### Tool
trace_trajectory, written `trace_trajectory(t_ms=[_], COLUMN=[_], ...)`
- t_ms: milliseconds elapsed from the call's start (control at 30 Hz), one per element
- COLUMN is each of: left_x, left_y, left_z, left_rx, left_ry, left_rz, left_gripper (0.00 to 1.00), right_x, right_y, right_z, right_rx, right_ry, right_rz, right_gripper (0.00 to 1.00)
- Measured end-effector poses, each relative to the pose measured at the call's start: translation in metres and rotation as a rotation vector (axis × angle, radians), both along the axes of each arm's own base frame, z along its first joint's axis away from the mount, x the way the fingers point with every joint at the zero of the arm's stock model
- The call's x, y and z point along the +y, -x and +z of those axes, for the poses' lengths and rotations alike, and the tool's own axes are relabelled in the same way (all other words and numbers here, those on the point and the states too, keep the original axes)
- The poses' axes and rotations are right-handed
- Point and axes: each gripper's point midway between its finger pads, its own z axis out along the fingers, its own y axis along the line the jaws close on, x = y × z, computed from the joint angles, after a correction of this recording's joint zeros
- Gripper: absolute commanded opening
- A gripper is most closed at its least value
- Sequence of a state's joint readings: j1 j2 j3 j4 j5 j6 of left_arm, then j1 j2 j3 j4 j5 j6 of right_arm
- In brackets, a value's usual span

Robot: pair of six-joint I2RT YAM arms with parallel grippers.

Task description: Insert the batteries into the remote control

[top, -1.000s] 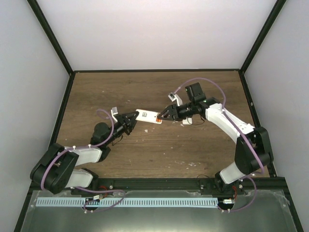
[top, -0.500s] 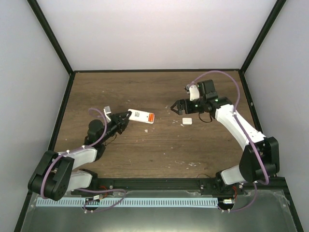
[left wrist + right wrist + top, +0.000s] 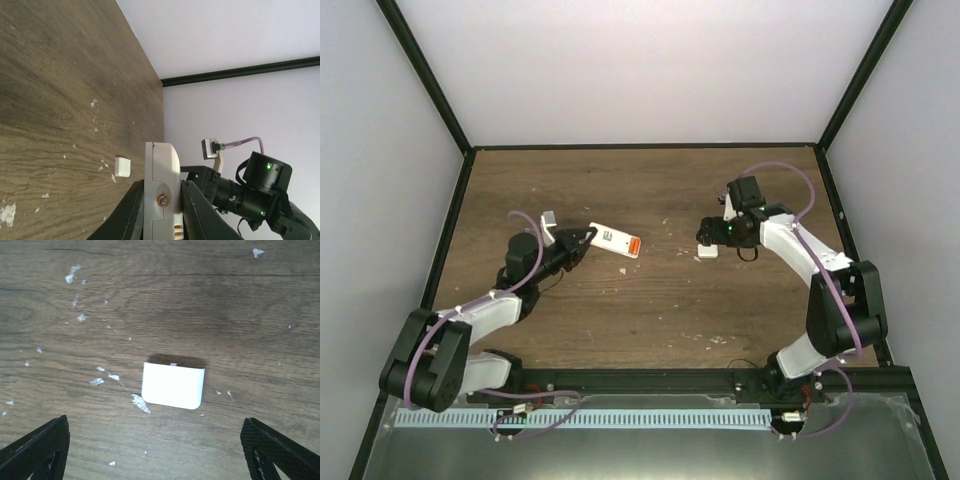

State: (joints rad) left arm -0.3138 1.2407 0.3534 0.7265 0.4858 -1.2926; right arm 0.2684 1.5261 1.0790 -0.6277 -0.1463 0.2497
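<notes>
My left gripper [image 3: 588, 238] is shut on the near end of the white remote control [image 3: 613, 239] and holds it well above the table. The orange batteries [image 3: 633, 246] show in the remote's far end. In the left wrist view the remote [image 3: 161, 175] stands edge-on between my fingers [image 3: 131, 210]. My right gripper [image 3: 706, 236] is open and empty, hovering over the small plain white cover piece [image 3: 708, 252]. In the right wrist view the cover [image 3: 173, 385] lies flat between and ahead of my wide-spread fingertips [image 3: 35, 450].
The brown wooden table [image 3: 650, 320] carries small white scuff marks. Black frame posts and pale walls close in the back and both sides. In the left wrist view the cover [image 3: 122, 167] lies on the table left of the remote, with the right arm [image 3: 250, 192] behind.
My right gripper left the remote's orange end, moved right and came down over the white cover, jaws spread. My left gripper drew the remote a little to the left.
</notes>
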Motion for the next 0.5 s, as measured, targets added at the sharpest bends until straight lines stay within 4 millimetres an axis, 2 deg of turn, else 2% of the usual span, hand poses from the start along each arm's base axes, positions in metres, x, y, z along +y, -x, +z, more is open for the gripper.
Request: trace_trajectory(t_ms=[100, 233, 333, 500], left_x=[-0.005, -0.011, -0.014, -0.014], left_y=[-0.005, -0.009, -0.010, -0.013], left_z=[-0.005, -0.030, -0.046, -0.054], left_rx=[-0.007, 0.045, 0.088, 0.103], left_ry=[-0.005, -0.011, -0.020, -0.032], left_rz=[-0.022, -0.053, -0.067, -0.063], left_gripper=[0.00, 0.00, 0.00, 0.00], right_x=[-0.003, -0.008, -0.009, -0.006], right_y=[-0.001, 0.000, -0.001, -0.006], right_z=[-0.013, -0.032, -0.037, -0.046], right_rx=[0.016, 0.035, 0.040, 0.035], right_ry=[0.025, 0.060, 0.072, 0.086], right_rz=[-0.020, -0.039, -0.046, -0.040], right_gripper=[0.86, 0.85, 0.85, 0.84])
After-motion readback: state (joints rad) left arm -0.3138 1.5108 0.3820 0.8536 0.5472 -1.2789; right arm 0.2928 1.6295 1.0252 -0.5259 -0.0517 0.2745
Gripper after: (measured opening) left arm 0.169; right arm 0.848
